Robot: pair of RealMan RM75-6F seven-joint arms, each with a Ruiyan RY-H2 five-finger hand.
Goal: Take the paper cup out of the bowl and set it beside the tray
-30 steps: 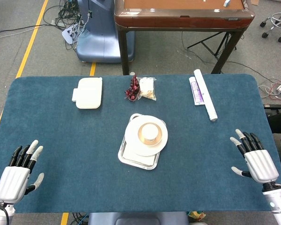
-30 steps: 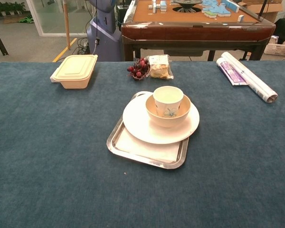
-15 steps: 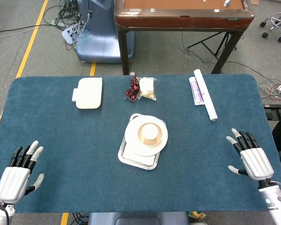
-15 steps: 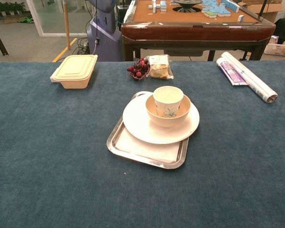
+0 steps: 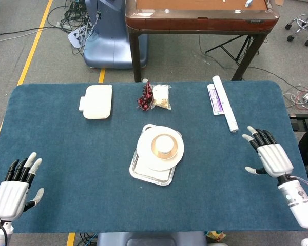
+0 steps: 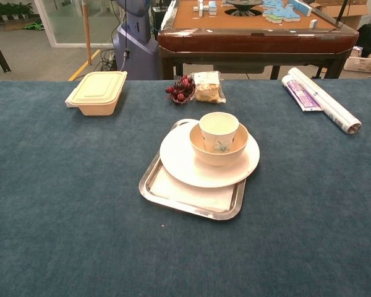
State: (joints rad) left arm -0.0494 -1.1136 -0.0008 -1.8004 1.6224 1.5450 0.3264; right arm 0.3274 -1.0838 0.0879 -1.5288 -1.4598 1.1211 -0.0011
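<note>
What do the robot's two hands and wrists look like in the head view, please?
Both the left hand and the right hand have silver-white backs and black fingers with pale grey tips. The right wrist is a white cylinder with a thin cable alongside.

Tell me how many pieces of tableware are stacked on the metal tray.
3. A white plate lies on the tray, a bowl sits on the plate, and the paper cup stands upright in the bowl. Anything under the plate would be hidden.

Shiny metal tray (image 6: 149,189), matt paper cup (image 6: 219,131), fuzzy blue cloth table (image 6: 62,204)
</note>
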